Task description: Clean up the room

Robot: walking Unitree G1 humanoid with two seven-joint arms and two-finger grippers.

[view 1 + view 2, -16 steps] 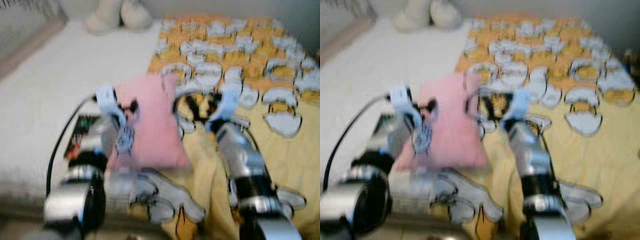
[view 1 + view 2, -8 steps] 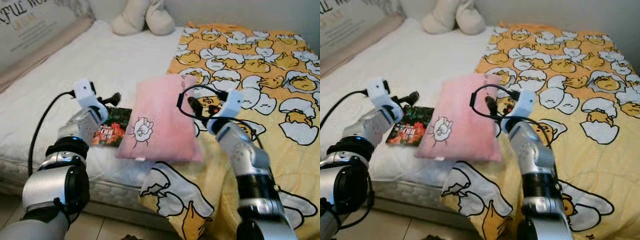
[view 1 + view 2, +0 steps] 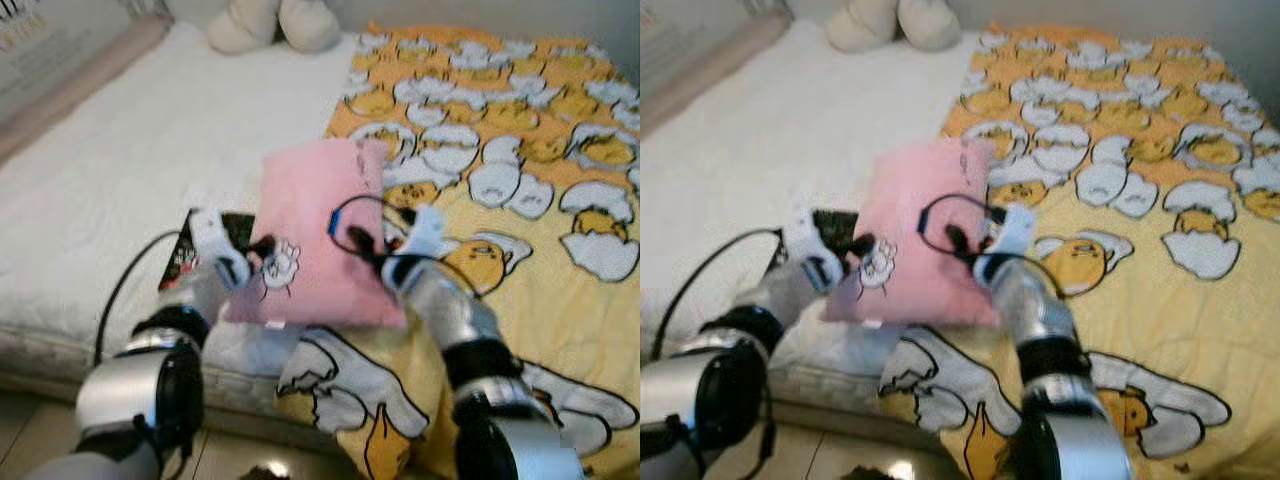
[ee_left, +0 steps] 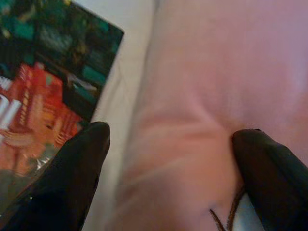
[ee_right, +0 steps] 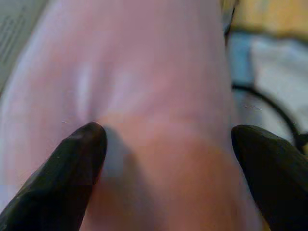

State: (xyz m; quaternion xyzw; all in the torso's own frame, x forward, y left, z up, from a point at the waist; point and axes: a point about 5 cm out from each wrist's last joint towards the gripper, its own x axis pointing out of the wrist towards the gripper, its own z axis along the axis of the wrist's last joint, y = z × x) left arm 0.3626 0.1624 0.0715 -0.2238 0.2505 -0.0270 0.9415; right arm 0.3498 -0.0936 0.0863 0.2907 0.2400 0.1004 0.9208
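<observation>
A pink pillow [image 3: 315,225] with a small white drawing lies on the bed, partly over the yellow blanket. My left gripper [image 3: 258,252] is at the pillow's left edge, open; in the left wrist view one finger [image 4: 67,173] rests by the book [image 4: 43,82] and the other presses into the pillow [image 4: 216,72]. My right gripper [image 3: 366,246] is on the pillow's right side, open, with one fingertip [image 5: 77,159] dented into the pink cloth [image 5: 159,86] and the other just off its edge. The dark book [image 3: 835,226] with red print lies flat beside the pillow's left edge.
A yellow blanket [image 3: 520,150] printed with egg figures covers the bed's right half and hangs over the front edge. White sheet [image 3: 120,170] lies to the left. A beige plush toy [image 3: 275,22] sits at the far end. Tiled floor [image 3: 30,440] shows below.
Both grippers have closed in on the pillow: the left moved right from over the book to the pillow's edge, the right moved left onto it. The camera has shifted too.
</observation>
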